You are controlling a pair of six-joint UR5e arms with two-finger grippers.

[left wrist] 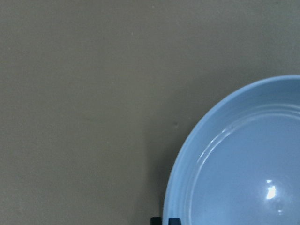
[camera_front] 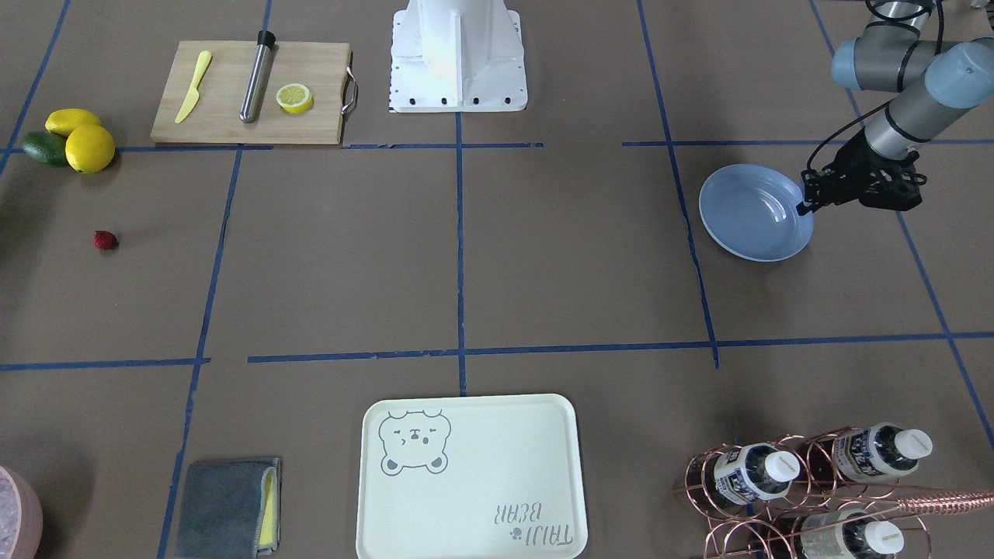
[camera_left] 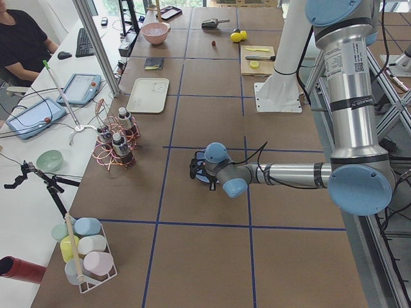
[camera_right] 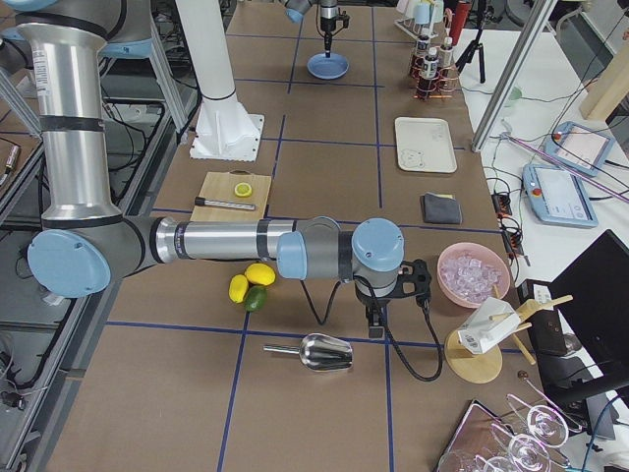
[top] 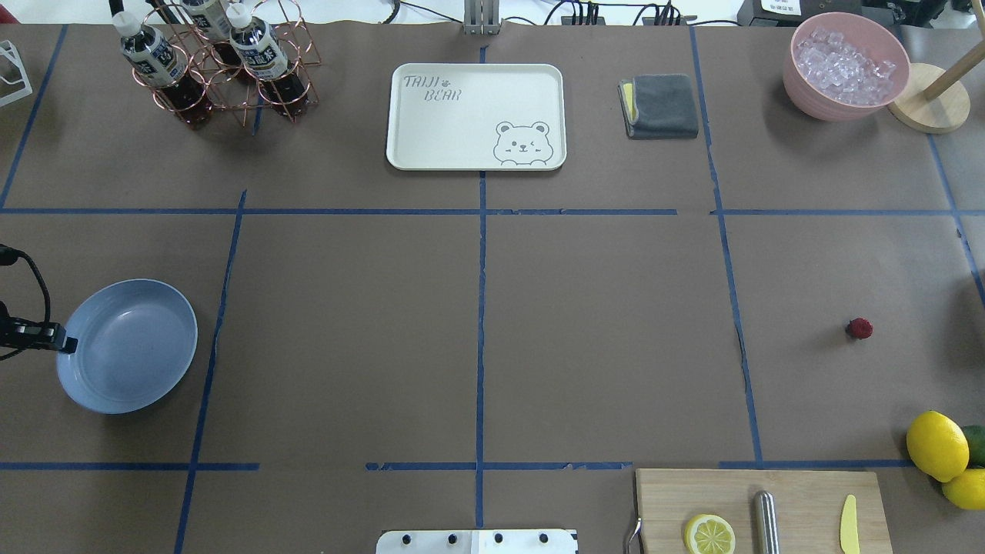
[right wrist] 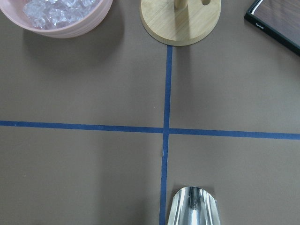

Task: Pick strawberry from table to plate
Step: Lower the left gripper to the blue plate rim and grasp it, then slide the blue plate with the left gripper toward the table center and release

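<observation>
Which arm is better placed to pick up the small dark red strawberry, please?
Probably the right. The small dark red strawberry lies on that side, near the yellow lemons where the right gripper hangs; the left gripper is far across, at the round pale blue plate.

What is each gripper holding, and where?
The left gripper is clamping the plate's rim. The right gripper shows nothing in it. The strawberry lies on the table.

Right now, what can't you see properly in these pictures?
- Right pincer: only in the exterior right view, where it is open.
- Strawberry: too small for detail in any view.
- Avocado: overhead view, mostly cut off by the right edge.
- Pink ice bowl: front-facing view, cut off by the corner.
</observation>
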